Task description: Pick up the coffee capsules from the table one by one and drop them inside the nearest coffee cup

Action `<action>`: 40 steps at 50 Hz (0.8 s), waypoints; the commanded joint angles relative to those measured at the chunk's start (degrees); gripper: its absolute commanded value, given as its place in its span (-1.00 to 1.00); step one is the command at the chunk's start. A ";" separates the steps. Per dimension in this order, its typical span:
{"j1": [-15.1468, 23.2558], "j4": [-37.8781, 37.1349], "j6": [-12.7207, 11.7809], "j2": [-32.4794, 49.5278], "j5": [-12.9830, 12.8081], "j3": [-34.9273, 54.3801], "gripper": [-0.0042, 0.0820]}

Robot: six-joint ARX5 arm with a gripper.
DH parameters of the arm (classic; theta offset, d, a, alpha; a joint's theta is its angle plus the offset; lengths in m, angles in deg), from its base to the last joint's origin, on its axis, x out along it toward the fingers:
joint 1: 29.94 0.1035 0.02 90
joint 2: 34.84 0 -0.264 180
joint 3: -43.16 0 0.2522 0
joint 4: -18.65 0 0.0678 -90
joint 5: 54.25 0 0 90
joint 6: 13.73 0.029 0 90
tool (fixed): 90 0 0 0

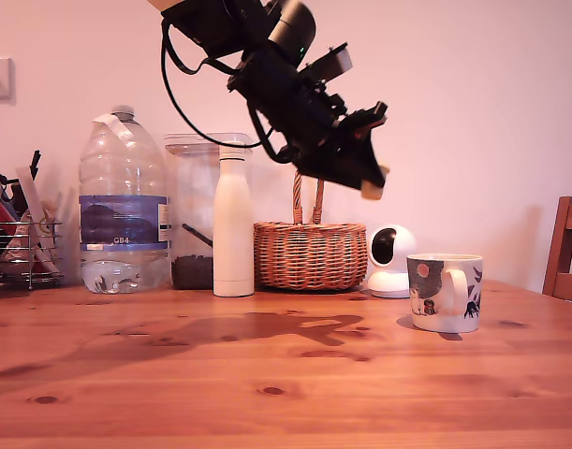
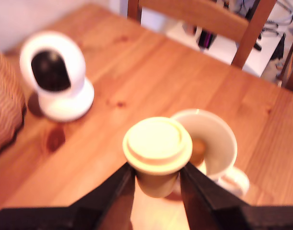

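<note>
A black robot arm reaches down from the upper part of the exterior view, slanting toward that view's right, with a looping cable along its upper section. Its gripper (image 1: 373, 183) hangs high in the air, tilted nose-down, well above the pine desk (image 1: 267, 374). The two dark fingers (image 2: 118, 189) pinch a pale tan-gold coffee capsule (image 2: 157, 146) from both sides; in the wrist view the capsule's round flat rim faces the camera. In the exterior view it shows as a small tan stub (image 1: 372, 190) at the gripper's tip.

The white coffee cup (image 1: 445, 292) with its dark blue-grey pattern stands on the desk below the gripper and somewhat toward the exterior view's right. In the wrist view its open mouth (image 2: 214, 139) lies just beyond the held capsule, partly hidden by it, and something small and brownish, too blurred to identify, sits inside. A round white camera with a black face (image 1: 390, 260) stands almost directly beneath the gripper, beside a wicker basket (image 1: 310, 254). Farther toward the exterior view's left are a white bottle (image 1: 233, 224) and a large clear water jug (image 1: 124, 206)
</note>
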 commanded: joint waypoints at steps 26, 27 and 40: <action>-5.97 -3.98 0.24 0.24 0.04 0.96 -0.62; -5.97 -3.98 0.24 0.24 0.04 0.94 -0.62; -5.97 -1.33 0.00 -0.50 -1.49 -0.02 -0.60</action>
